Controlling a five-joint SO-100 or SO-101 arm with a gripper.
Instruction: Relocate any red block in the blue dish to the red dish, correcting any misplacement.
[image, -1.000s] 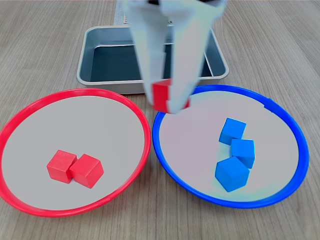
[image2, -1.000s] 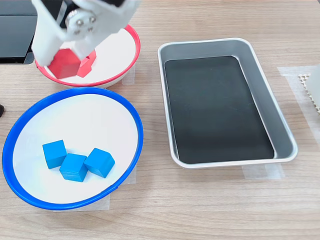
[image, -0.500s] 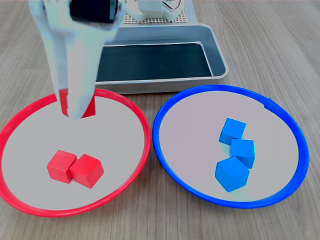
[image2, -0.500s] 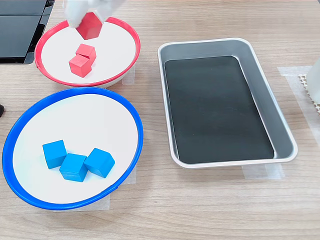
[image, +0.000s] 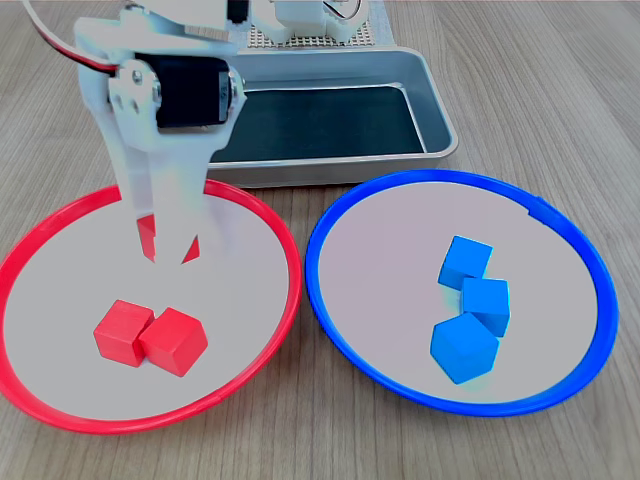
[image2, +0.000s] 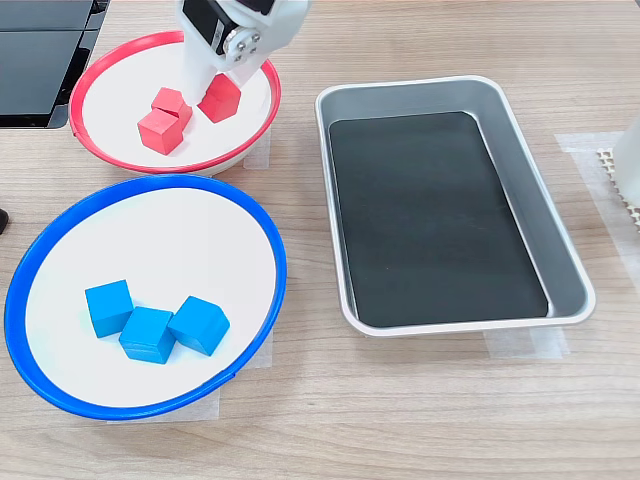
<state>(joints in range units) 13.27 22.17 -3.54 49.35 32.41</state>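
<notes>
Three red blocks in red dish (image: 60, 215) | one (image2: 219, 99) gripper-held (image: 168, 250) | three blue cubes (image: 468, 305)

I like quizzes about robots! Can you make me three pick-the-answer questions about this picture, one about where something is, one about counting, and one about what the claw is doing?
1. Where is the gripper?
A. over the red dish
B. over the blue dish
C. over the metal tray

2. How many blue cubes lie in the blue dish?
A. one
B. three
C. five

3. What is the gripper doing?
A. hanging open and empty
B. gripping a red block
C. gripping a blue cube

Answers:
1 A: the gripper is low over the red dish.
2 B: three blue cubes sit inside the blue dish.
3 B: the red block shows between its fingers.
</notes>
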